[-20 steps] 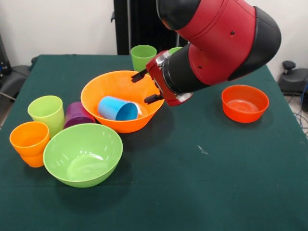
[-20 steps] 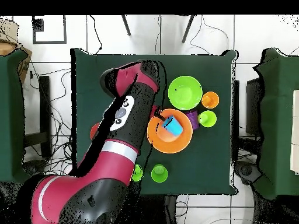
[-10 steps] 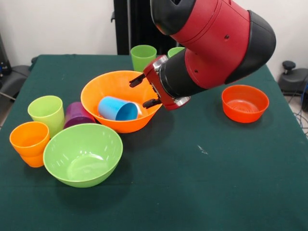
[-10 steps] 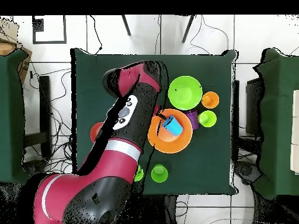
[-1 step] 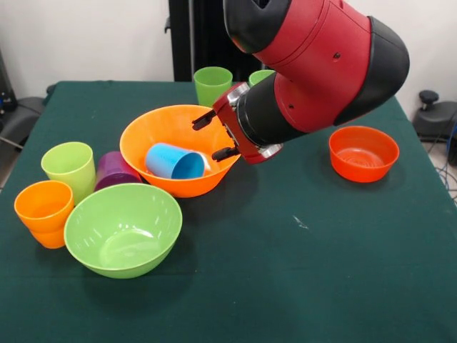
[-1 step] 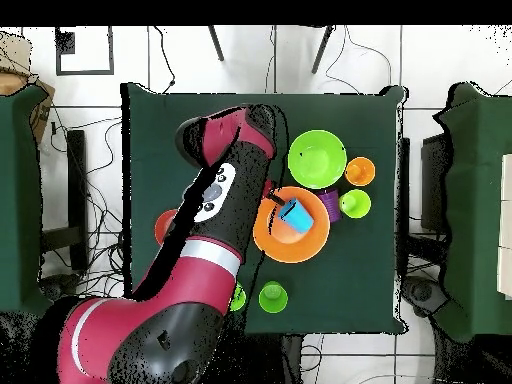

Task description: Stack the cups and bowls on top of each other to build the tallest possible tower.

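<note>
Overhead, dark green table on white tiled floor; hand spread, empty.

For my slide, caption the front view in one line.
Open gripper poised over large orange bowl holding a tipped blue cup.

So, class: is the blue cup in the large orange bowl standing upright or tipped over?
Tipped over. The blue cup lies on its side inside the large orange bowl, its mouth facing sideways.

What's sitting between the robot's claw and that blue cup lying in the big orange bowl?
Nothing. In the front view only the bare inner wall of the orange bowl separates the open gripper from the blue cup.
</note>
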Controlling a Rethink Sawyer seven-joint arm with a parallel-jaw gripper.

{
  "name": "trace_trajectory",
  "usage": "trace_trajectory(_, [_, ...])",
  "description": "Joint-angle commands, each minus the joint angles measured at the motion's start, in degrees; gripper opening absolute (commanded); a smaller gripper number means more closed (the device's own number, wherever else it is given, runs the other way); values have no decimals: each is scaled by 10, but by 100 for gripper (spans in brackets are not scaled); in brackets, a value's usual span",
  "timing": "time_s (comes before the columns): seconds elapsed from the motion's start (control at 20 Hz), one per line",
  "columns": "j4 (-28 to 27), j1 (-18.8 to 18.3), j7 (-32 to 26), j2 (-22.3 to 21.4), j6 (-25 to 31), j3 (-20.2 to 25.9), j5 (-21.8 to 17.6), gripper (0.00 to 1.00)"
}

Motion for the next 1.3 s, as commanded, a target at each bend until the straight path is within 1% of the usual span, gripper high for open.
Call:
trace_trajectory(0.05, [-16,-14,-56,-3,-60,80,-8,100])
trace_trajectory(0.8, [-4,-23,-98,-13,-100,82,-26,100])
trace_trajectory(1.05, [-1,-21,-99,-15,-103,80,-28,100])
trace_trajectory(1.3, [13,-17,-91,-20,-105,76,-29,100])
